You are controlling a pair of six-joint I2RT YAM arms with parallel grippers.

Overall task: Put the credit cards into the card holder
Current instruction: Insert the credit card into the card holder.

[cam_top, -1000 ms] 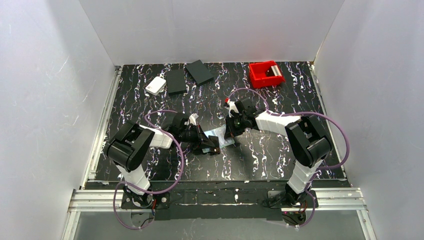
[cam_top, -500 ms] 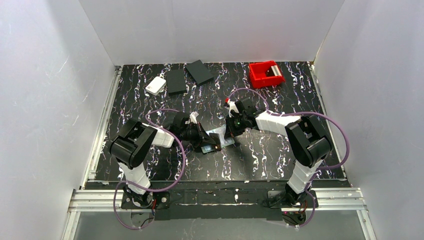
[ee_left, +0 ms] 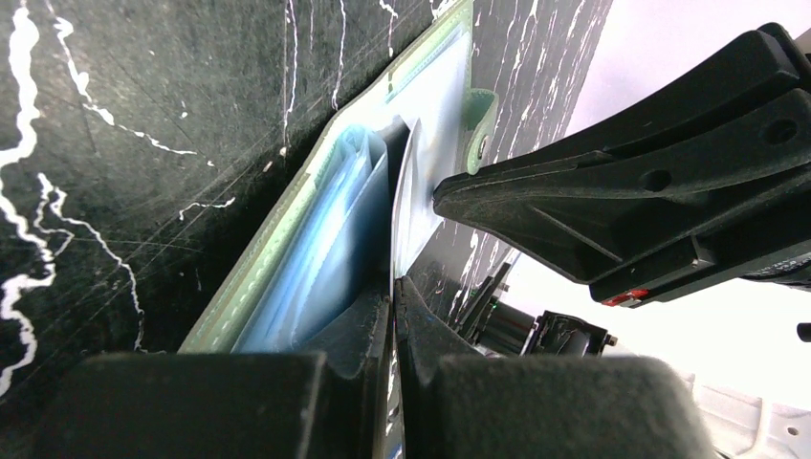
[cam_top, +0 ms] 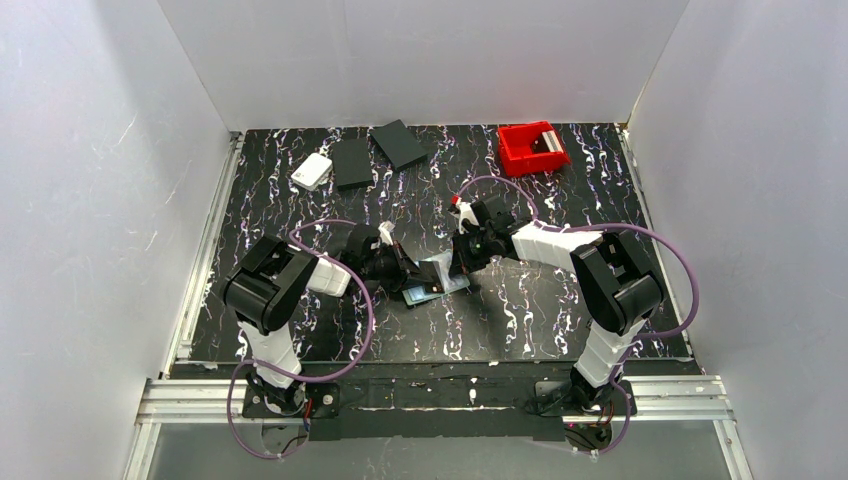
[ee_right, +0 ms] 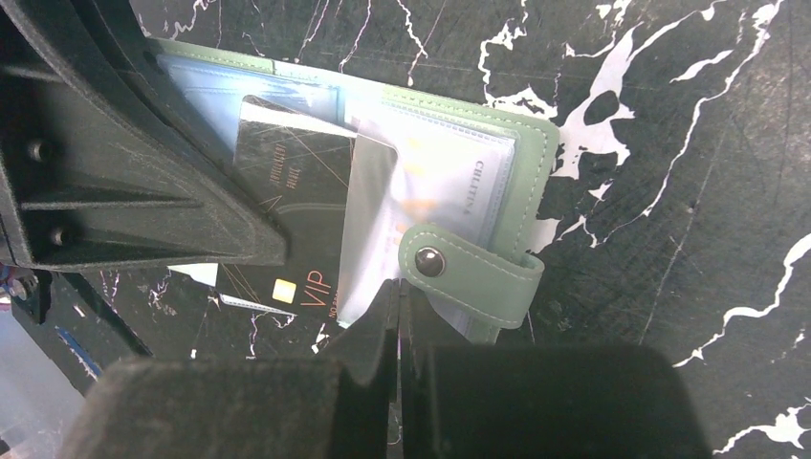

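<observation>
Insertion of card [ee_right: 292,182] into holder [ee_right: 524,182], apparently part done. Left fingers [ee_left: 394,320] are pressed together on the card's rear edge. Its leading edge lies ahead of them, at the mouth of a bluish clear pocket. Right fingers [ee_right: 400,320] are also pressed together, and seem to pinch the near edge of a clear leaf [ee_right: 378,220] so that the pocket stays open. The snap strap [ee_right: 469,273] lies just to their right. The holder lies open and flat on the bench [ee_right: 689,143], between the two pairs of fingers.

Doing the step well: the card should travel along its own plane, straight away from the left fingers and shallow to the bench, so that its corners do not catch the pocket lip. The right fingers should hold the leaf lifted and steady the holder against the push. Release is best left until most of the card is seated.

Edges and room: the two pairs stand very near each other, one left finger's flank just beside the right pair, so sideways correction is tight. Bare bench shows behind each pair for withdrawal. The red bin [cam_top: 533,147] sits well beyond the right fingers, apart from the work.
</observation>
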